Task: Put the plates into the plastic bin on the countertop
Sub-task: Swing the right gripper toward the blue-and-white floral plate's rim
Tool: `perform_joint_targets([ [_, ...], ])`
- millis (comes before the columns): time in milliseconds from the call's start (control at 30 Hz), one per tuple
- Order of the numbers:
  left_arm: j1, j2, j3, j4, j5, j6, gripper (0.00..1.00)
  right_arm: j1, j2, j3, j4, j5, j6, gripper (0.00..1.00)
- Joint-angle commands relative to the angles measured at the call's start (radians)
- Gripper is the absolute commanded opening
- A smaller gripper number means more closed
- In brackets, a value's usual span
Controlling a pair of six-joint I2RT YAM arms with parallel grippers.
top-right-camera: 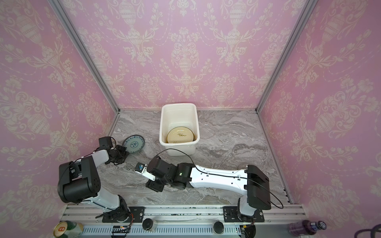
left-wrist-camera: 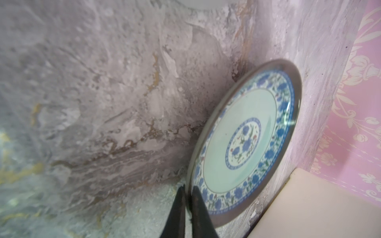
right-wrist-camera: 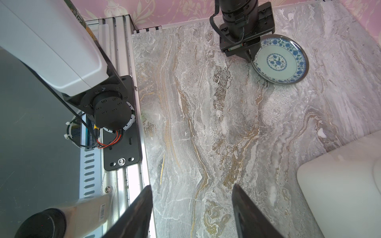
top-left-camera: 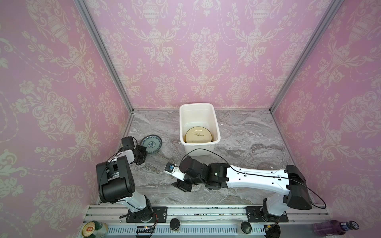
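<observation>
A blue-patterned plate (top-left-camera: 152, 143) (top-right-camera: 134, 143) (right-wrist-camera: 280, 61) lies on the grey marble countertop (top-left-camera: 247, 144) near the left wall. My left gripper (top-left-camera: 145, 150) (top-right-camera: 125, 150) (left-wrist-camera: 188, 188) (right-wrist-camera: 250, 58) is shut on its near rim, one finger above and one below. The white plastic bin (top-left-camera: 181, 123) (top-right-camera: 162, 123) stands at the back centre with a cream plate (top-left-camera: 198, 135) (top-right-camera: 180, 135) leaning inside it. My right gripper (top-left-camera: 179, 185) (top-right-camera: 153, 186) (right-wrist-camera: 191, 187) hovers open over bare counter in front of the bin, holding nothing.
A faint clear glass plate (top-right-camera: 207, 129) lies right of the bin; another one (top-left-camera: 266, 165) shows behind the right forearm. Pink walls close in on three sides. A can (top-left-camera: 90, 228) and a purple bottle (top-left-camera: 334, 227) lie beyond the front rail.
</observation>
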Motion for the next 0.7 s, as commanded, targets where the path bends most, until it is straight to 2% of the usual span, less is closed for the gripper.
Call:
perform_joint_targets([
  [0,0.009,-0.027,-0.039,-0.025,0.026,-0.014,0.09,0.008,0.006,0.026,-0.024,0.022,0.021,0.62],
  [133,0.01,-0.07,-0.05,-0.059,0.032,0.002,0.08,0.009,-0.006,0.022,-0.027,0.06,0.044,0.62],
  [267,0.003,-0.133,-0.054,-0.164,0.008,0.053,0.08,0.007,-0.024,0.039,-0.032,0.082,0.129,0.63],
  [367,-0.018,-0.186,-0.069,-0.233,-0.035,0.081,0.08,0.0,-0.015,0.089,-0.039,0.078,0.254,0.65],
  [533,-0.043,-0.26,-0.087,-0.3,-0.075,0.088,0.08,-0.026,0.058,0.185,0.019,-0.008,0.575,0.64],
  [600,-0.052,-0.284,-0.084,-0.32,-0.085,0.088,0.08,-0.028,0.105,0.234,0.017,-0.043,0.615,0.63],
  [667,-0.063,-0.299,-0.08,-0.329,-0.09,0.085,0.08,-0.033,0.154,0.322,-0.087,-0.023,0.657,0.64],
])
